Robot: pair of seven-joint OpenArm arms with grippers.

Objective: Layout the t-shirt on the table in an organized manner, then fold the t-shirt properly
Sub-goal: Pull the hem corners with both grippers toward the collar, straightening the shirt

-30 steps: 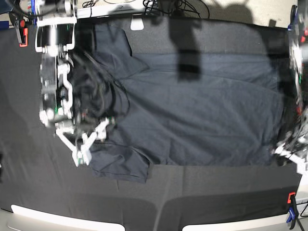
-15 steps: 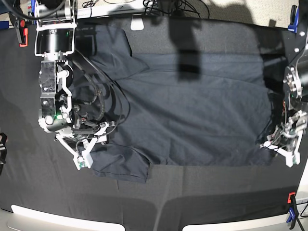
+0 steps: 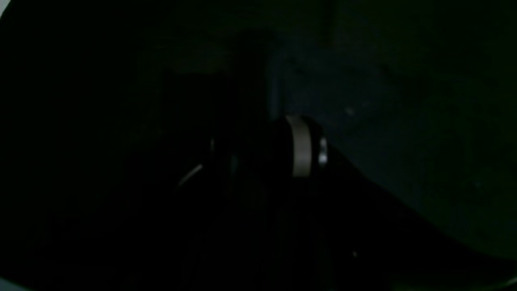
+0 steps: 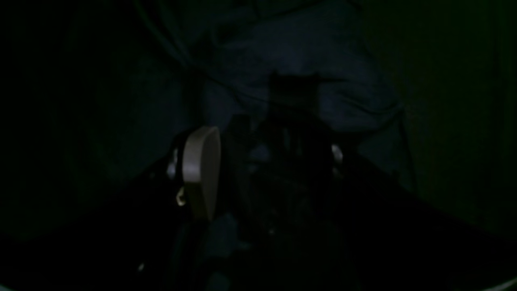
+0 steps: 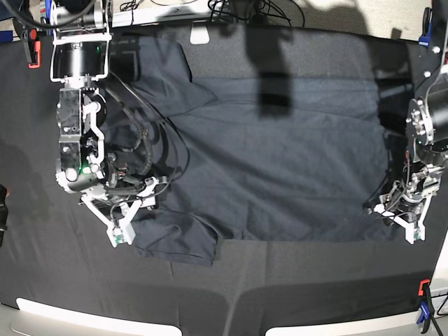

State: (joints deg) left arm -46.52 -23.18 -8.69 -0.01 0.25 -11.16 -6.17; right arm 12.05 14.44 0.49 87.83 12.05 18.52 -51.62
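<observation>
- Cloth dominates the base view: the t-shirt (image 5: 280, 161) lies spread nearly flat across the middle of the table (image 5: 42, 154), its lower sleeve (image 5: 175, 241) sticking out toward the table's near edge.
- The right gripper (image 5: 133, 210) sits just beside that sleeve, where it meets the shirt's body; its white fingers stand wide apart, with nothing visibly between them.
- The left gripper (image 5: 399, 213) is at the shirt's hem corner, at the far end from the sleeve. Its jaws look partly spread, but whether any fabric is caught there I cannot tell.
- Both wrist views are nearly black; the right wrist view shows only one pale finger pad (image 4: 200, 171) over dim wrinkled cloth.
- Risk, as I judge it: shirt and table cover are both dark, so a pinch could catch the cover along with the shirt, or miss the thin hem entirely.
- Pulling one end harder than the other would likely skew the shirt and rumple the flat middle.
- The cables (image 5: 150, 150) near the right gripper trail over the cloth and could drag it.
</observation>
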